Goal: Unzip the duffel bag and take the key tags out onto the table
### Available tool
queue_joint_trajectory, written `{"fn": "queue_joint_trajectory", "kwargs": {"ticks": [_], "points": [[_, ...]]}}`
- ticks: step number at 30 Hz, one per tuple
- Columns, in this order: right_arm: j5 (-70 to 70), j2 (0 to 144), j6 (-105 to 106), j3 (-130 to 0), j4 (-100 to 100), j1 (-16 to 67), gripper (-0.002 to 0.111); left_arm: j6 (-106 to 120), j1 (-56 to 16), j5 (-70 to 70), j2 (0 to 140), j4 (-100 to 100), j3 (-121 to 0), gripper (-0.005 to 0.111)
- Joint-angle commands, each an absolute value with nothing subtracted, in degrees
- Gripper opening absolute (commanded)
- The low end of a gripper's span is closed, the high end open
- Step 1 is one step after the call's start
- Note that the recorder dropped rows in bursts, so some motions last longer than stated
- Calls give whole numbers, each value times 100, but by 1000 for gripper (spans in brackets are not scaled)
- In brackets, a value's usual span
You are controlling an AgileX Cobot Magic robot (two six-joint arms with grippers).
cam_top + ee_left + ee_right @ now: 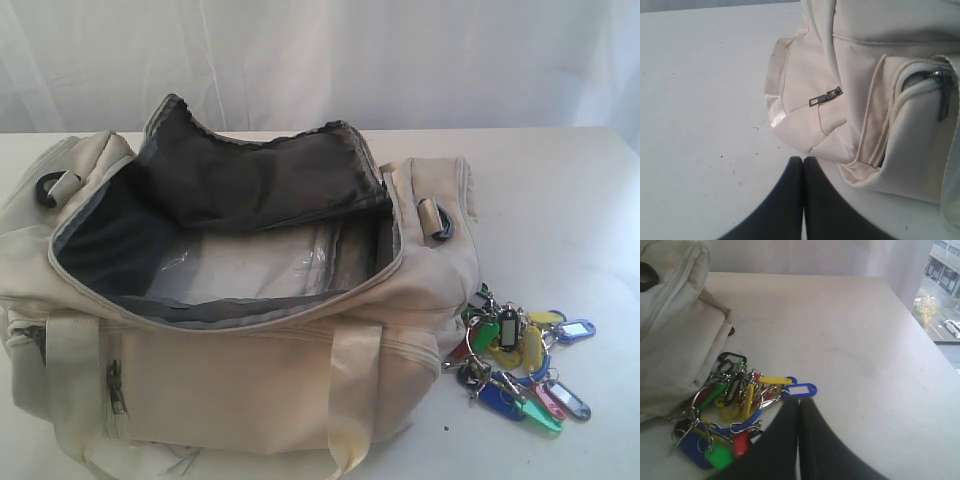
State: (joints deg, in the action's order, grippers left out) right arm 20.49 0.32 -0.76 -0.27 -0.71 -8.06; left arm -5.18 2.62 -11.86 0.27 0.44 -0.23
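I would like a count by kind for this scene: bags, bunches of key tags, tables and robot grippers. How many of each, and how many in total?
duffel bag: 1
bunch of key tags: 1
table: 1
grippers: 2, the left gripper and the right gripper, both shut and empty
Total: 5

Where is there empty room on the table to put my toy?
The table is bare right of the duffel bag, beyond the key tags. Another bare stretch lies beside the bag's other end, ahead of the left hand. It's crowded at the bag's front right corner, where the tags lie.
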Motion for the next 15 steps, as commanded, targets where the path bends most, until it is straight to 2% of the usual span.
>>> {"fn": "queue_joint_trajectory", "kwargs": {"ticks": [1,15], "points": [[1958,0,-51,0,43,-858,0,-515,287,-1158,0,42,0,0],[1958,0,-91,0,43,-858,0,-515,287,-1158,0,42,0,0]]}}
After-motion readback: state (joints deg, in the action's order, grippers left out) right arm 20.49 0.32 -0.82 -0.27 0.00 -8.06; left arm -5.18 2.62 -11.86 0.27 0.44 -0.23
